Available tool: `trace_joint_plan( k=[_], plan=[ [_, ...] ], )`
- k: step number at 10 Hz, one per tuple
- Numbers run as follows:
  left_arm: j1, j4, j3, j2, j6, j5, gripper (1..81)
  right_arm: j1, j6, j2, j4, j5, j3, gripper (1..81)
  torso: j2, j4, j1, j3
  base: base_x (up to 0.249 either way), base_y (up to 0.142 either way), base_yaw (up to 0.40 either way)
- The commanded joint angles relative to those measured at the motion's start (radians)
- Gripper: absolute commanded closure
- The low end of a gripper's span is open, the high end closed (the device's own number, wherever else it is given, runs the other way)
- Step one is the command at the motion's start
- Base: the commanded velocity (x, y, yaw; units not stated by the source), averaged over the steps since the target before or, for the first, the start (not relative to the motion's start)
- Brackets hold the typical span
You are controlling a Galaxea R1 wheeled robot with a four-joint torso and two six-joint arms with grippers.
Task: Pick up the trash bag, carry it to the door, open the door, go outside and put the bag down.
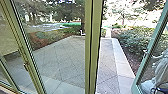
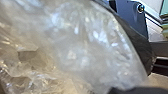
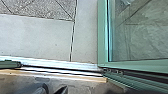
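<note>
Plastic trash bag (image 2: 87,45) close by the left fingers, looks limp, slippery, probably light, best grabbed by bunched folds; can't tell if left or right fingers are spread or pinching.

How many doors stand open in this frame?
1: the door at the right of the head view, swung outward over the yard, with the pale plastic bag partly seen in its glass. Others may be out of sight.
</note>
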Motion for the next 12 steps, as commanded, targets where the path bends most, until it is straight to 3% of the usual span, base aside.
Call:
trace_joint_plan(
  k=[1,2,4,5,6,7,10,12],
  plan=[
    [-0.030,0.004,0.007,-0.016,0.006,0.071,81.1,0.016,-0.099,-0.105,0.102,-0.014,0.095,1.0,0.000,0.000,0.000,0.000,0.000,0.000,0.000],
    [-0.032,0.004,0.007,-0.017,0.006,0.071,81.1,-0.038,-0.164,-0.142,0.160,-0.013,0.148,1.0,0.000,0.000,0.000,0.000,0.000,0.000,0.000],
    [-0.038,0.004,0.007,-0.014,0.006,0.071,81.1,-0.183,-0.213,-0.182,0.192,0.023,0.262,1.0,0.000,0.000,0.000,0.000,0.000,0.000,0.000],
    [-0.041,0.004,0.007,-0.013,0.008,0.071,81.1,-0.288,-0.213,-0.179,0.189,0.112,0.308,1.0,0.000,0.000,0.000,0.000,0.000,0.000,0.000],
    [-0.042,0.004,0.007,-0.011,0.008,0.071,81.1,-0.388,-0.213,-0.162,0.185,0.268,0.334,1.0,0.000,0.000,0.000,0.000,0.000,0.000,0.000],
    [-0.042,0.004,0.005,-0.011,0.006,0.069,81.1,-0.466,-0.213,-0.142,0.192,0.356,0.339,1.0,0.000,0.000,-0.001,0.000,0.000,0.000,0.000],
    [-0.042,-0.001,-0.007,-0.005,0.006,0.066,81.1,-0.621,-0.211,-0.056,0.185,0.495,0.420,1.0,-0.001,0.000,-0.001,0.001,0.000,0.000,0.000],
    [-0.048,-0.001,-0.060,0.024,0.006,0.066,81.1,-0.678,-0.213,-0.017,0.171,0.544,0.466,1.0,-0.001,0.000,-0.002,0.001,0.000,0.000,0.000]
  ],
)
